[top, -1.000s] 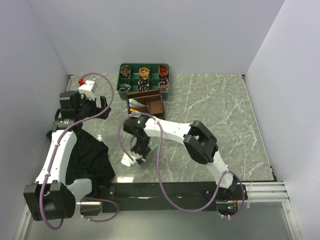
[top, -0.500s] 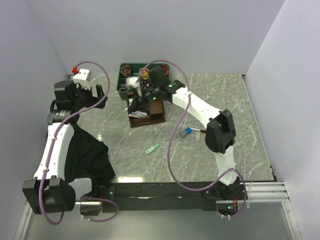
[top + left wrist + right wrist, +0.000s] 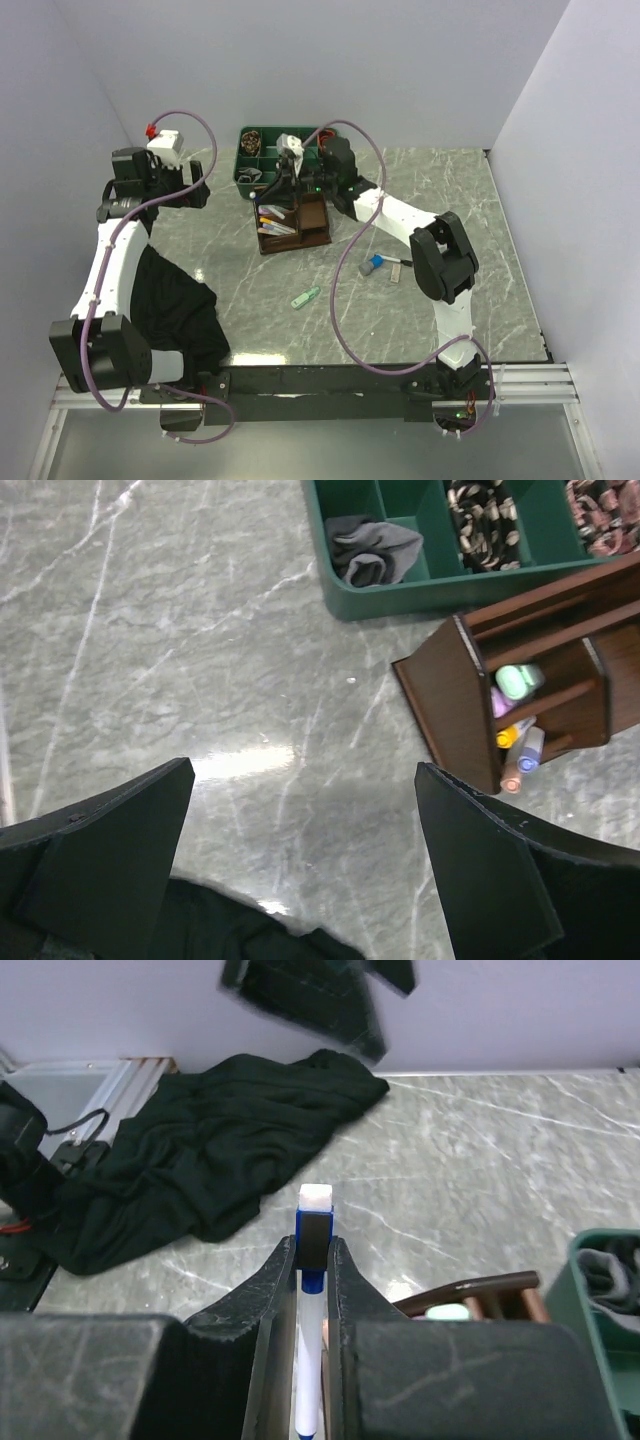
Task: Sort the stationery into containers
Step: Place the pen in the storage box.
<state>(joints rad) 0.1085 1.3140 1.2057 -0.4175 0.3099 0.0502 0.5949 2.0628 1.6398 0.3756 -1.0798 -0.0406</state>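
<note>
My right gripper (image 3: 313,1250) is shut on a white marker with a blue cap (image 3: 309,1380), held upright between the fingers. In the top view this gripper (image 3: 283,190) hovers over the left end of the dark brown organiser (image 3: 312,222). The organiser (image 3: 460,705) holds several pens (image 3: 520,755) and a mint piece in its left compartments. My left gripper (image 3: 303,770) is open and empty above bare table, left of the organiser (image 3: 197,190). A mint-green clip (image 3: 306,297) and a short grey-blue cylinder (image 3: 370,266) lie on the table.
A green tray (image 3: 243,158) with compartments of rolled items stands behind the organiser, touching it. A black cloth (image 3: 175,310) lies at the front left under the left arm. A small white piece (image 3: 395,264) lies beside the cylinder.
My right gripper has left the table's front middle and travelled to the organiser with the marker in it. The organiser has shifted slightly. The left arm has drawn back and to the left.
</note>
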